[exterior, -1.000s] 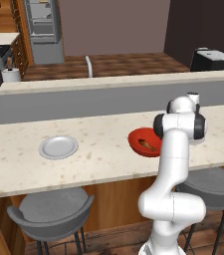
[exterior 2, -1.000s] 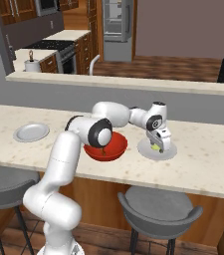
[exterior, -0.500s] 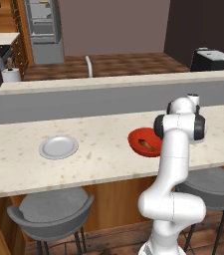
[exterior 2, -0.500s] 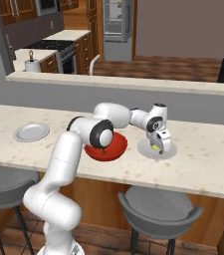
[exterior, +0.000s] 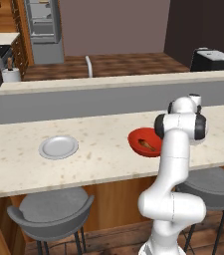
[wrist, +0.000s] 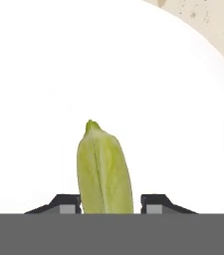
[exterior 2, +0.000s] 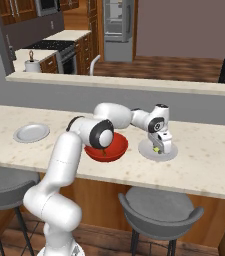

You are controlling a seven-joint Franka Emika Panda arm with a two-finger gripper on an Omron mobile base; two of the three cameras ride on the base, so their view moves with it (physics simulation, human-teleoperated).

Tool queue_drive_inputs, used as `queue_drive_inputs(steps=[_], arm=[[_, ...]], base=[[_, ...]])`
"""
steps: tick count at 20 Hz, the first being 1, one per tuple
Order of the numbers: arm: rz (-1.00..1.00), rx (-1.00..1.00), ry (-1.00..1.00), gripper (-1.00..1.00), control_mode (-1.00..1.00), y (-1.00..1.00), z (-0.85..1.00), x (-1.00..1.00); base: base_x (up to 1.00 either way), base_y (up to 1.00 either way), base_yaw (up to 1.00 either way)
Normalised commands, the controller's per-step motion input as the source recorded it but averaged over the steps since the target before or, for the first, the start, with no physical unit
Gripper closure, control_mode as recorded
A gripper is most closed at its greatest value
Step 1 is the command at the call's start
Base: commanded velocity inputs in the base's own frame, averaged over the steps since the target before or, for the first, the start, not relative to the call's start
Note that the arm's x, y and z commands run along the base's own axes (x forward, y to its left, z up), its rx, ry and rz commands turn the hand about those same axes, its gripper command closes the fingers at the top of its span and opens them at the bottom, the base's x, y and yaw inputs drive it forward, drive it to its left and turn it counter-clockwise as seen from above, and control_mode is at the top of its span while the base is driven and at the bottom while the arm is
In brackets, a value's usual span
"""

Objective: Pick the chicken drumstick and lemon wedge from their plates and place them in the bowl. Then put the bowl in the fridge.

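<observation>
Now two plates are sitting on the counter (exterior 2: 204, 165): one bare plate (exterior 2: 31, 133), one plate (exterior 2: 145, 148) carrying the single lemon wedge (wrist: 104, 172). One drumstick (exterior: 146, 145) is lying in the red bowl (exterior: 135, 141). The gripper (exterior 2: 158, 148) is straddling the wedge, fingers (wrist: 66, 203) narrowed alongside; whether they are gripping it is unclear.

A home kitchen: stone counter (exterior: 98, 149), bar stools (exterior: 51, 211), fridge (exterior: 42, 30), stove (exterior 2: 49, 47).

A glossy white arm (exterior 2: 64, 170) of rounded tubular segments, with dark grey discs capping its joints and small dark finger tips (wrist: 66, 203).
</observation>
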Motion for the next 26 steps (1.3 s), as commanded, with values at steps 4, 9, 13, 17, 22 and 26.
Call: queue_drive_inputs(steps=[4, 9, 13, 17, 22, 26], arm=[[-0.11, 0.00, 0.00, 1.00, -1.00, 0.00, -0.10, -0.23], [-0.08, 0.00, 0.00, 1.00, -1.00, 0.00, -0.02, -0.19], [-0.02, 0.00, 0.00, 1.00, -1.00, 0.01, 0.30, -0.16], [0.00, 0.00, 0.00, 1.00, -1.00, 0.07, 0.59, -0.18], [0.01, 0.00, 0.00, 1.00, -1.00, 0.14, 0.58, -0.34], [0.05, 0.00, 0.00, 1.00, -1.00, 0.37, 0.29, -0.52]], base=[[0.00, 0.00, 0.00], [0.00, 0.00, 0.00], [0.00, 0.00, 0.00], [0.00, 0.00, 0.00], [0.00, 0.00, 0.00], [0.00, 0.00, 0.00]])
